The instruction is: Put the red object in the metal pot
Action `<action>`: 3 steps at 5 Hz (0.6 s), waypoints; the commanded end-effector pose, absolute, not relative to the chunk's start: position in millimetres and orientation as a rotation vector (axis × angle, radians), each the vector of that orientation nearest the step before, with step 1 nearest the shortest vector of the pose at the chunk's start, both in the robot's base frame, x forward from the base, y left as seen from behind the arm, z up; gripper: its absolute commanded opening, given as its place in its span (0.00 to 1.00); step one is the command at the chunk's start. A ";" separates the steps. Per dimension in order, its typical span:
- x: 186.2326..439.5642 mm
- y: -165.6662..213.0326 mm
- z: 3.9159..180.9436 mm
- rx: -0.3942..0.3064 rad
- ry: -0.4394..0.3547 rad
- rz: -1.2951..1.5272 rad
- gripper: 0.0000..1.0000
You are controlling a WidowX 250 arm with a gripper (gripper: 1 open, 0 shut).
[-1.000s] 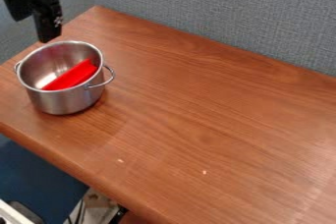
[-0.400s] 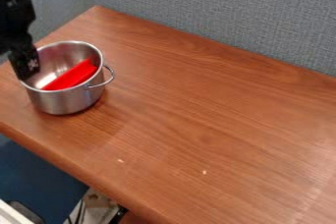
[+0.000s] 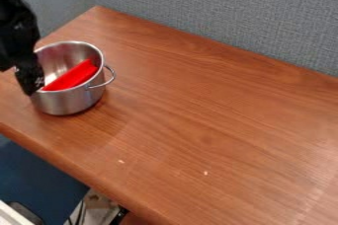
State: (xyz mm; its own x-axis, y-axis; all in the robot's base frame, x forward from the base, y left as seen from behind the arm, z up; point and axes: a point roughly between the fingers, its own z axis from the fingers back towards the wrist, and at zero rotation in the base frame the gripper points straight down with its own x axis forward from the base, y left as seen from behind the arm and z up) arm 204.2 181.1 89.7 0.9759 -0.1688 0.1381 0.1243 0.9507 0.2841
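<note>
Pot (image 3: 66, 79) sits near the bench's (image 3: 199, 111) left corner, the red object (image 3: 71, 76) lying tilted inside it. The dark end effector (image 3: 23, 79) hangs just left of the rim, probably wide apart, holding nothing.

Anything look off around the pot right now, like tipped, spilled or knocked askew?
Nothing stands out. The metal pot stands upright on the wooden table, with the red object lying slanted inside it. The gripper hangs at the pot's left rim.
</note>
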 end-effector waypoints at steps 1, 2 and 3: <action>219.2 179.2 121.0 0.338 -0.215 -0.109 1.00; 235.4 185.6 125.0 0.368 -0.224 -0.130 1.00; 247.3 193.5 116.1 0.393 -0.209 -0.146 1.00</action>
